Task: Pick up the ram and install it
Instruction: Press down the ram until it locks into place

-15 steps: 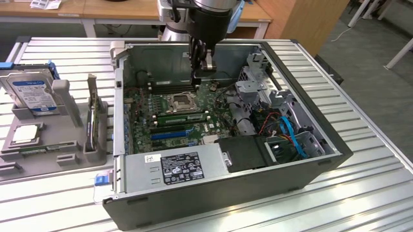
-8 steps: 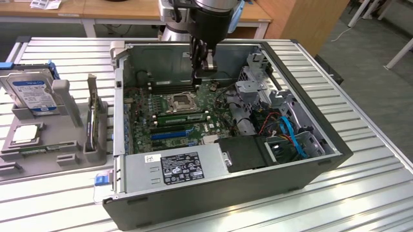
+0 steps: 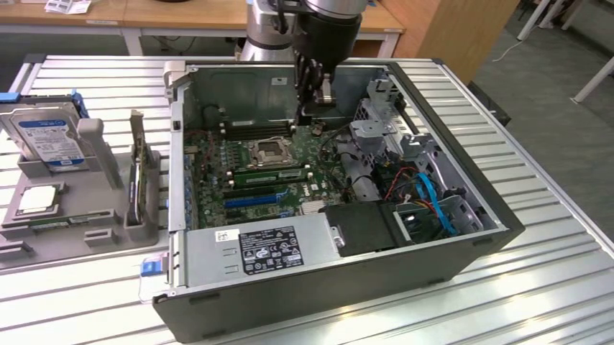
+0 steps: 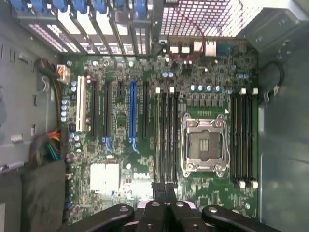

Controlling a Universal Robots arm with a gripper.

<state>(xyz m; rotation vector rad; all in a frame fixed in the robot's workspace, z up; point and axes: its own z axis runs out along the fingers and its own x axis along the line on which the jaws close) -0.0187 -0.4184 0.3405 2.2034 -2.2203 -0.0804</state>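
Note:
My gripper [image 3: 309, 115] hangs inside the open computer case [image 3: 461, 244], above the back part of the motherboard [image 3: 259, 180]. Its fingers are shut with nothing between them, and in the wrist view the closed fingertips [image 4: 164, 186] point down at the board near the CPU socket [image 4: 203, 145]. The ram [image 3: 142, 169], a long thin board, stands on edge in a grey holder at the exterior view's left, well away from the gripper. A green stick [image 3: 273, 172] sits along the memory slots beside the socket.
A grey fixture tray [image 3: 57, 223] at the exterior view's left holds a hard drive [image 3: 48, 136] and a square silver chip [image 3: 39, 200]. The power supply [image 3: 259, 248] and the drive cage with blue cables [image 3: 432, 201] fill the case's near side. The table is slatted metal [image 3: 537, 287].

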